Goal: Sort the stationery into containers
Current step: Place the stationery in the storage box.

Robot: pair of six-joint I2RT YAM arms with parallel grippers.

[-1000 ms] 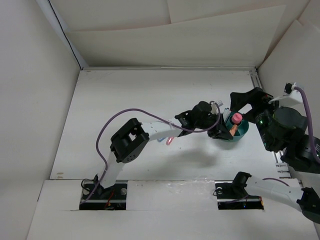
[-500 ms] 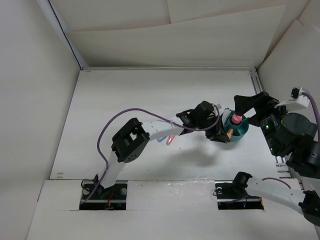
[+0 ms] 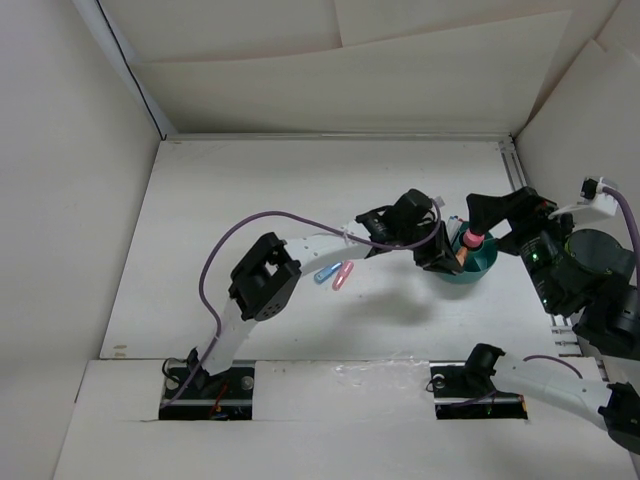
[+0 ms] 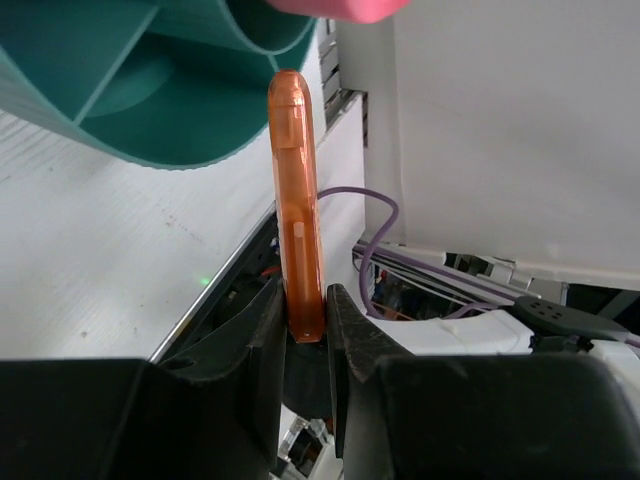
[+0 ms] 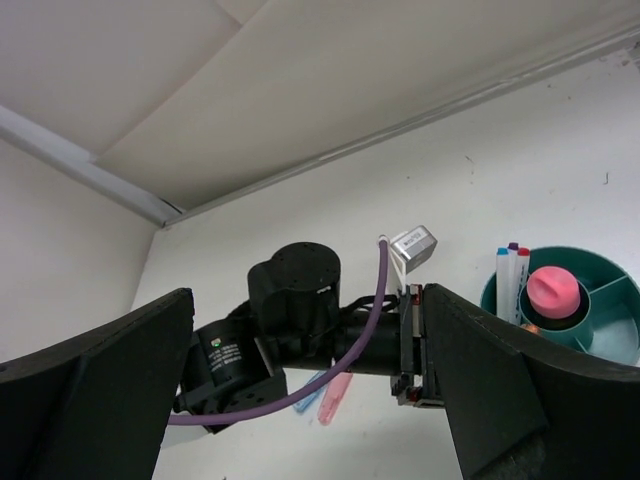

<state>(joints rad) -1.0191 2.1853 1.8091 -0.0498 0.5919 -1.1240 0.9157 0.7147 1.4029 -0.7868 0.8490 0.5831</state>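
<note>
My left gripper (image 3: 443,256) is shut on an orange marker (image 4: 297,190) and holds it tilted at the near rim of the teal cup (image 3: 484,268), tip beside the cup wall (image 4: 170,120). The cup holds a pink-capped glue stick (image 3: 472,240) and thin white pens (image 5: 511,278). In the right wrist view the cup (image 5: 600,258) and glue stick (image 5: 553,290) sit at the right. A blue marker (image 3: 325,273) and a pink marker (image 3: 343,276) lie on the table left of the cup. My right gripper (image 3: 505,218) hovers open and empty to the right of the cup.
The left arm's forearm and purple cable (image 3: 300,232) stretch across the table's middle, just beyond the two loose markers. White walls enclose the table on the left, far and right sides. The right arm's body (image 3: 585,270) stands at the right edge.
My left gripper has shifted slightly farther and towards the cup with the orange marker, uncovering the blue and pink markers. The right arm shifted slightly right, then held still.
</note>
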